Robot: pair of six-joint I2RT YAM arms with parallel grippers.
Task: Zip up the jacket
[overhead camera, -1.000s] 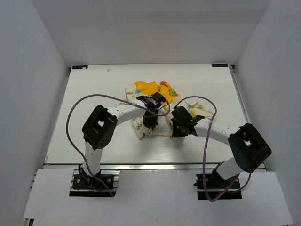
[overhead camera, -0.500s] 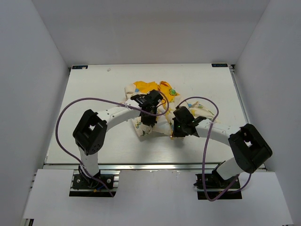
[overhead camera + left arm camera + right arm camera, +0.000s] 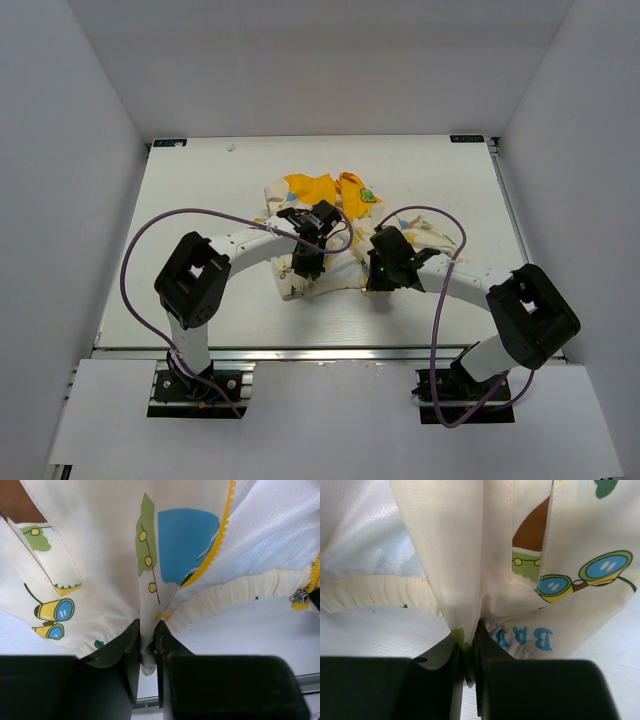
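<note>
Jacket (image 3: 310,188) hem inside left end effector (image 3: 148,636), right end effector (image 3: 469,647)

This looks like a robot lab. A white table (image 3: 190,200) sits inside plain white walls (image 3: 70,150), and 2 robot arms (image 3: 250,243) are bolted to a metal rail (image 3: 330,353).

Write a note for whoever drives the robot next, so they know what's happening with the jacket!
The left tool is shut on the jacket, pinching cream fabric near the hem.
The right tool is shut on cream fabric near the hem on the other side.
The jacket lies crumpled mid-table, front open, lining showing.
Done: both lower edges gripped.
Left: the yellow zipper teeth are not joined. Bring the sides together at the metal slider, then zip up.
</note>
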